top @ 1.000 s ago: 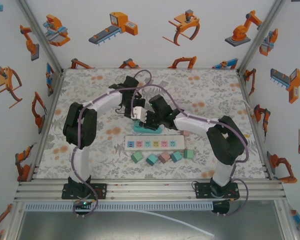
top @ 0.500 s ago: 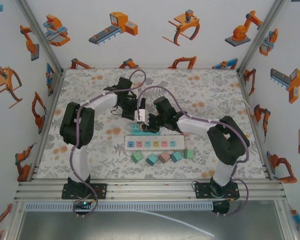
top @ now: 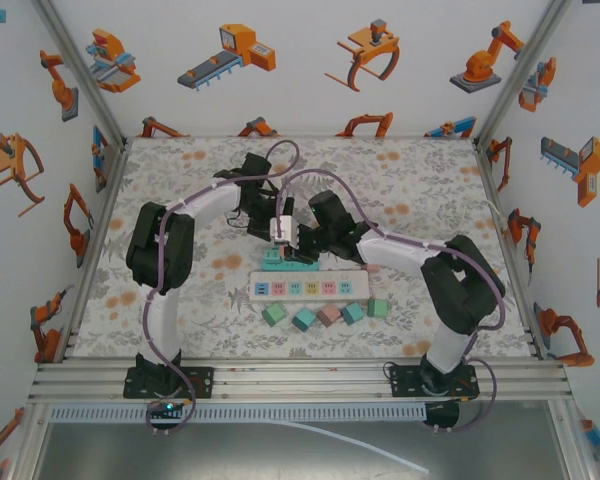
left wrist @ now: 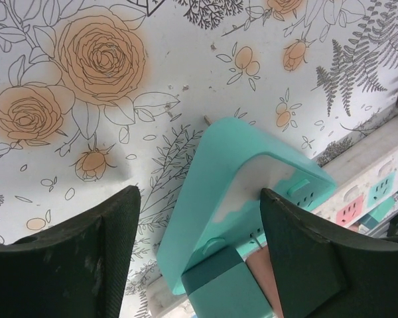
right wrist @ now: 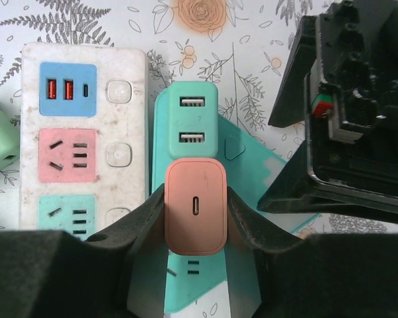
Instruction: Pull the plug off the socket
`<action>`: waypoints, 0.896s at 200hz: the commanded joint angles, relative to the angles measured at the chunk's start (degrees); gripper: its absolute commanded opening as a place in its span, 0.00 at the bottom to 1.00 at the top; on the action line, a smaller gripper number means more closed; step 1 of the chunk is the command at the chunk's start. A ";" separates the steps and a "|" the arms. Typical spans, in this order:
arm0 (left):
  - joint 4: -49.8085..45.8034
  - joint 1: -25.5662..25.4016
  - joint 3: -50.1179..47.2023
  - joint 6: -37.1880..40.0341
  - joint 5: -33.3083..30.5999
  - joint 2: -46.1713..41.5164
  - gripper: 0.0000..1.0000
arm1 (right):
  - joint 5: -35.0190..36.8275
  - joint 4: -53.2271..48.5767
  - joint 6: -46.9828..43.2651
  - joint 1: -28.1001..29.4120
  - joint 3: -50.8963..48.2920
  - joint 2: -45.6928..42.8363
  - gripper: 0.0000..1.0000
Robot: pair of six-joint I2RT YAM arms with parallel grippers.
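- Your right gripper (right wrist: 195, 222) is clamped on 2 sides of the pink plug (right wrist: 195, 199); it looks hard, light and slippery.
- Your left gripper (left wrist: 199, 248) is apart around the teal socket (left wrist: 232, 165).

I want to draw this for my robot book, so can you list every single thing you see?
pink plug: 1, salmon pink, held just above the teal socket block
teal socket block: 1, teal, beside the white power strip
white power strip: 1, white with blue, pink and teal outlets, mid-table
small cubes: 5, green, teal, pink, teal, green, a row in front of the strip
flowery tablecloth: 1, white with orange flowers, over the table
robot pictures: many, mostly orange, on the walls
left gripper: 1, black, open, straddling the teal block
right gripper: 1, black, shut on the pink plug
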 commanded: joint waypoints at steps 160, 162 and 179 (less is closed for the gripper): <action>26.62 0.78 -18.83 11.13 28.17 -32.07 0.86 | 19.44 21.17 82.66 -20.74 -23.85 -30.02 0.02; 27.04 0.78 -19.18 11.20 29.04 -32.41 0.86 | 19.36 21.05 83.42 -21.06 -24.01 -29.68 0.02; 29.43 0.67 -20.57 12.22 35.44 -34.12 0.88 | 17.98 20.57 89.17 -23.20 -24.56 -26.19 0.02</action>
